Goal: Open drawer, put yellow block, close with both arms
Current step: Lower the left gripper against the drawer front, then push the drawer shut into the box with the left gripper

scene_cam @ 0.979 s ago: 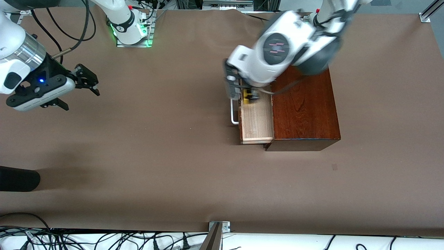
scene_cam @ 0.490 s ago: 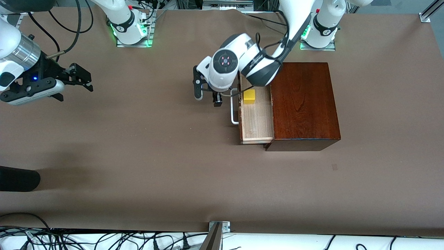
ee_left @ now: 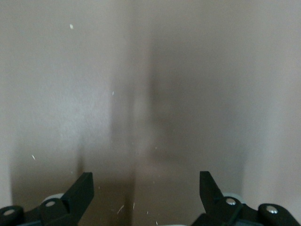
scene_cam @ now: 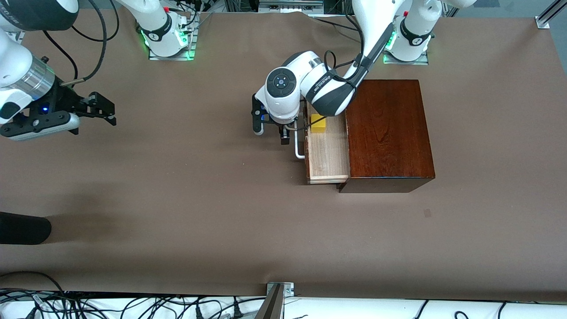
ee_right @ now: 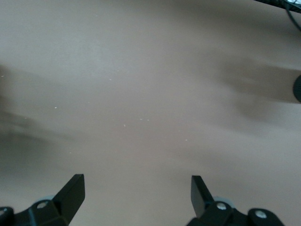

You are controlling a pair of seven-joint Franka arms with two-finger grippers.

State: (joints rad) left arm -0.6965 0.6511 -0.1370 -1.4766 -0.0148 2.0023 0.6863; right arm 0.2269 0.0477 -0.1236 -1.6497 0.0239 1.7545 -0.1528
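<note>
**Block in open drawer, both end effectors empty**

The drawer (scene_cam: pixel 328 153) is pulled out of the dark mahogany box (scene_cam: pixel 389 133) toward the right arm's end of the surface (scene_cam: pixel 177 199), pale tray exposed. Its white U-shaped handle (scene_cam: pixel 298 146) sticks out from the dark front. The yellow block (scene_cam: pixel 318 123) sits inside the tray, at the end farther from the front camera, close to the drawer front, partly under the left arm's wrist. Nothing is gripping it.

The left end effector (scene_cam: pixel 270 133) is just outside the drawer front, over bare surface beside the handle, pointing down. Its fingers (ee_left: pixel 80 193) are spread wide with only brown surface between them in the left wrist view. Touching the handle or not: cannot tell, it looks just beside it.

The right end effector (scene_cam: pixel 106 110) hangs over the surface at the right arm's end, well apart from the box and drawer. Its fingers (ee_right: pixel 70 193) are spread too, holding nothing; the right wrist view shows only plain brown surface and shadow under it.

A dark rounded object (scene_cam: pixel 24 228) lies at the surface edge at the right arm's end, nearer the front camera. What it is: cannot tell.
</note>
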